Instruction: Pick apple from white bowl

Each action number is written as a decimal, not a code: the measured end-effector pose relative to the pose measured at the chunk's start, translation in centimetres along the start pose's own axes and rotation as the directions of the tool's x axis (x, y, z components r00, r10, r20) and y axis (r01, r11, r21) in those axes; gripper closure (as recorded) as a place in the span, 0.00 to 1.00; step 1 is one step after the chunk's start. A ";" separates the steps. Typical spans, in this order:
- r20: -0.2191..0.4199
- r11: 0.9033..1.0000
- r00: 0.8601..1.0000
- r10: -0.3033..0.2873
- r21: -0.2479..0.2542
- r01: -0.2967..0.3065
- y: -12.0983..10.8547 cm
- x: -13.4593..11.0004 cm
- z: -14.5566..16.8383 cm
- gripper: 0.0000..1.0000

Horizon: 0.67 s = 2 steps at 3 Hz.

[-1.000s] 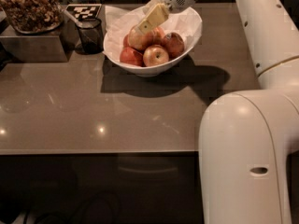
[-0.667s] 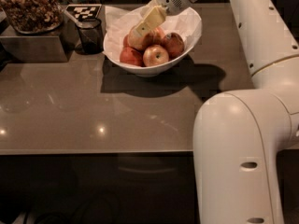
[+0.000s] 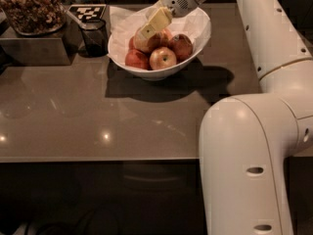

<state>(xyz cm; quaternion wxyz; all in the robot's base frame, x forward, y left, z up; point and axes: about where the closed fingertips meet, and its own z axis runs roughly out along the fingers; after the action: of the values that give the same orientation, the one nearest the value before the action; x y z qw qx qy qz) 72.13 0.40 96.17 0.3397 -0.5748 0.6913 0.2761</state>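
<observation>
The white bowl (image 3: 161,73) stands at the back of the brown table, lined with crinkled white paper and holding several apples. The apple (image 3: 145,43), the largest, pale yellow-orange, lies at the bowl's left middle. My gripper (image 3: 149,31) reaches down from the upper right into the bowl and sits right on top of this apple, covering part of it. A smaller yellow-red apple (image 3: 163,58) showing its stem dimple lies in front. Deep-red apples lie to the left (image 3: 136,59) and to the right (image 3: 182,45).
A small dark see-through cup (image 3: 94,35) stands just left of the bowl. Behind it lies a checkered tag (image 3: 87,11). A container of nuts (image 3: 31,8) sits on a metal box (image 3: 34,47) at the back left. My white arm (image 3: 247,146) fills the right foreground.
The gripper stays on the large apple in the bowl, barely moved. The big arm link in the foreground has shifted a little to the left.
</observation>
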 end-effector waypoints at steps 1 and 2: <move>0.007 1.000 1.000 0.018 0.015 -0.018 -0.4 0.4 -0.1 0.28; 0.005 0.999 0.999 0.034 0.040 -0.034 -0.6 0.8 -0.3 0.28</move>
<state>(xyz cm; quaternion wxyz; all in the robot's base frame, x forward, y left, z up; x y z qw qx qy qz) 72.55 -0.46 95.76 0.3480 -0.5553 0.7057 0.2693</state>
